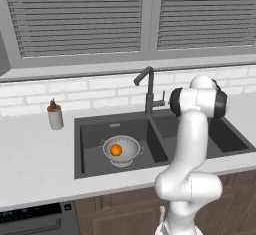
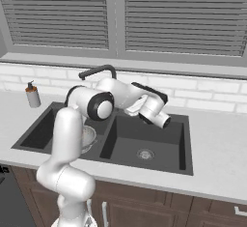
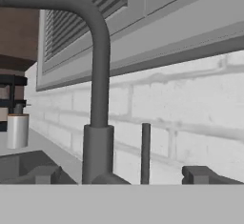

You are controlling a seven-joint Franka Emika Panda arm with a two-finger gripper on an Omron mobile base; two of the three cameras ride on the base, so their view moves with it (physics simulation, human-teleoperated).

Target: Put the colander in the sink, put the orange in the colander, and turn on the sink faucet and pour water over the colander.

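My jaws: spread wide, holding nothing.
Sink faucet [image 3: 98,99]: centre frame, its lever [image 3: 145,152] between my fingertips [image 3: 45,174].
Orange [image 1: 116,150]: inside colander [image 1: 121,151], left basin.

Grey soap bottle [image 1: 55,116] with an orange cap, upright on the pale countertop [image 1: 35,164] to the left of the basins, near the white brick backsplash [image 1: 75,94]. Above the backsplash, a grey sill carries two slatted window blinds [image 1: 80,16] parted by a central post. Below the counter edge, brown wooden cabinet doors [image 2: 144,206] and a dark appliance panel [image 1: 35,219] at lower left.
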